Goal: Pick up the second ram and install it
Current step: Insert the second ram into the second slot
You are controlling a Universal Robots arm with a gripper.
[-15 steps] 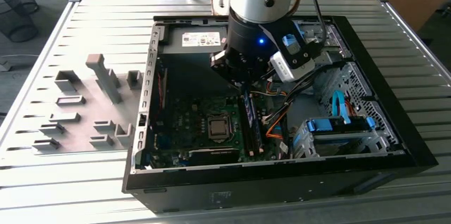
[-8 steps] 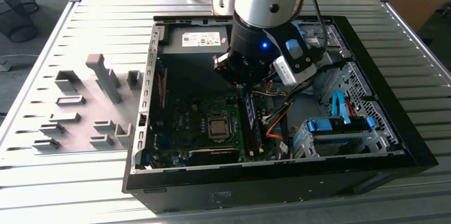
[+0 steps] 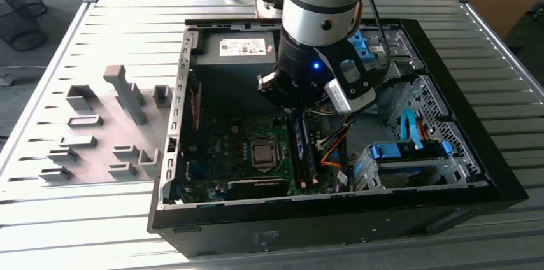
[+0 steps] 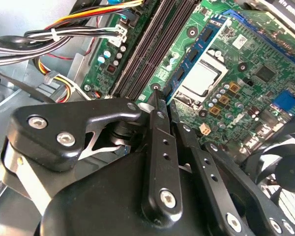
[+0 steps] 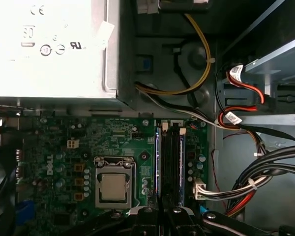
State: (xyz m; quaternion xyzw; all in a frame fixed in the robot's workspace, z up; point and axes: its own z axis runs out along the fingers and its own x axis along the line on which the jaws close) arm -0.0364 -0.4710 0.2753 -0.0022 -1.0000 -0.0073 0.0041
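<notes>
My fingers [image 5: 160, 212] are clenched on the thin, long blue-green circuit-board stick with its row of small black chips, the second ram [image 4: 196, 55], pinching it by its flat faces near the middle of its length. I am down inside the open black computer case [image 3: 476, 174], which lies on the grey slatted worktop [image 3: 85, 219]. In the first wrist view the stick shows edge-on as a thin blue line running away from my fingertips along the long black memory slot [image 5: 168, 162] nearest the square silver processor socket [image 5: 113, 187], on the green motherboard [image 4: 246, 93] toward the drive-bay side of the case. So the pick-up is done and the stick is lined up with its slot. I cannot tell whether its lower edge is already in the slot or just above it, nor whether the end latches have closed. Pressing it home and letting go are, as I judge it, what is left. The grey plastic holder blocks [image 3: 111, 130] stand well apart, on the worktop at the exterior view's left.
</notes>
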